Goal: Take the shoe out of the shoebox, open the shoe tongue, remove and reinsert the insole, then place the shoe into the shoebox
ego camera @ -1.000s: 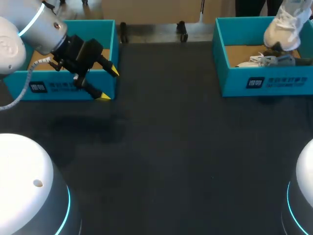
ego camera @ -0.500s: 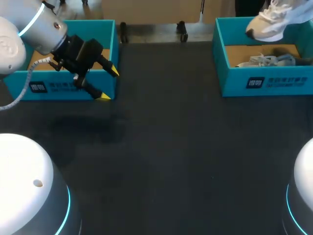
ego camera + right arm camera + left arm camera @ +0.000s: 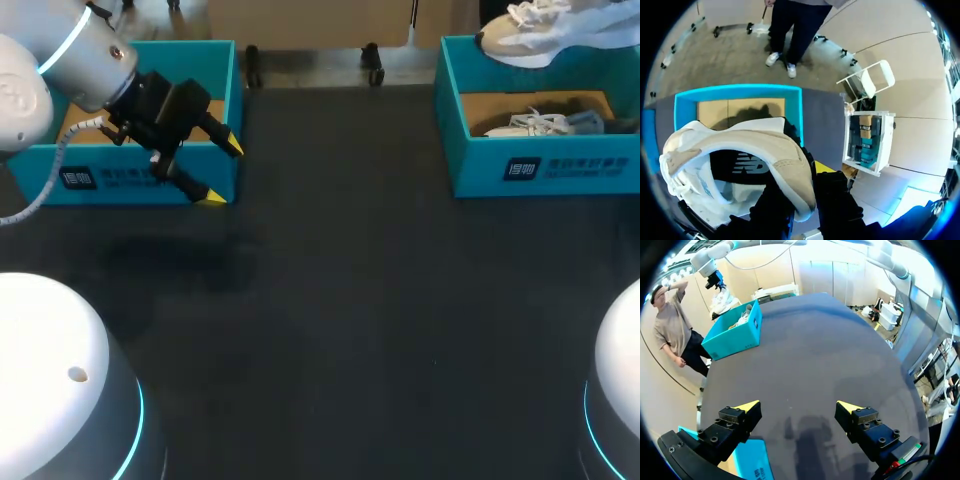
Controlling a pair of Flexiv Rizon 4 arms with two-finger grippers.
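A cream low-top sneaker [image 3: 520, 35] is held in the air above the far rim of the teal cardboard shoebox [image 3: 560, 165] at the right of the dark grey tabletop [image 3: 350, 300], clear of the box walls. In the right wrist view the right tool [image 3: 805, 185] is seen clamped on the sneaker [image 3: 740, 150]. One finger appears to sit inside the opening and the other outside the side wall near the heel, with the sole turned away and the box [image 3: 740, 89] below.

The sneaker is judged light, with a soft, yielding upper and a stiffer sole. A pinch on the padded collar can be expected to let it swing or sag, so a hold closer to the firm heel counter or across the sole edge would be steadier. The tongue and insole are thin and floppy and would call for a shallow fingertip pinch.

A second pale sneaker [image 3: 540, 123] lies inside the box.

The left arm is stretched out with its tool well above the front right part of a second teal box [image 3: 100, 180], and the left tool [image 3: 222, 172] is spread wide and carries nothing.
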